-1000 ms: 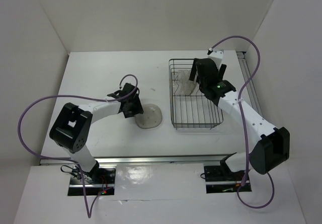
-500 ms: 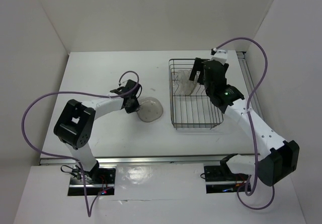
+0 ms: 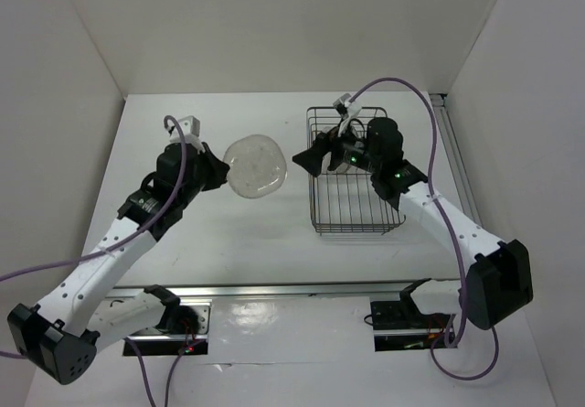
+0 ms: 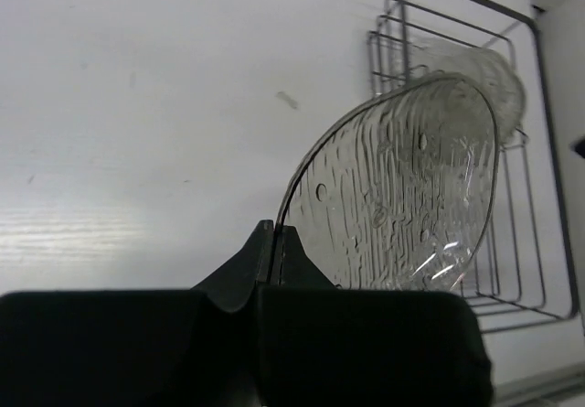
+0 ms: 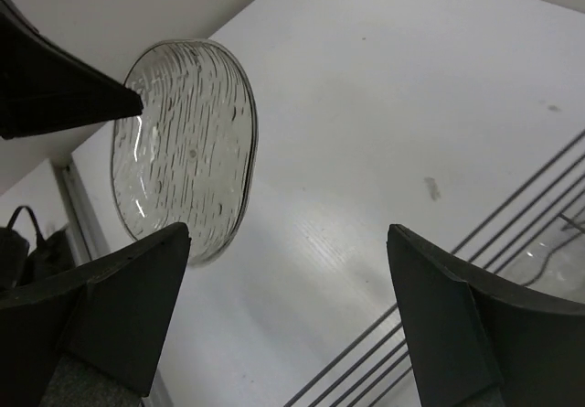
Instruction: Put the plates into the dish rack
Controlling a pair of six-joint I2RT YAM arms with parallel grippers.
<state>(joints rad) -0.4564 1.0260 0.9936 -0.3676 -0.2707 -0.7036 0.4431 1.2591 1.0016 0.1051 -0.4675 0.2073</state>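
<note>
The left jaws pinch the clear plate (image 3: pixel 254 166) by one rim, lifted off the surface (image 3: pixel 265 242); the right jaws gape wide just short of its opposite rim, the dish rack (image 3: pixel 358 230) beneath them. Centre that rim between them before closing

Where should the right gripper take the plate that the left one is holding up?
Take the plate by its free rim, the edge toward the dish rack, opposite where the left gripper pinches it. Come from the rack side: the plate hangs tilted in the air, and the open right gripper faces that thin rim.
</note>
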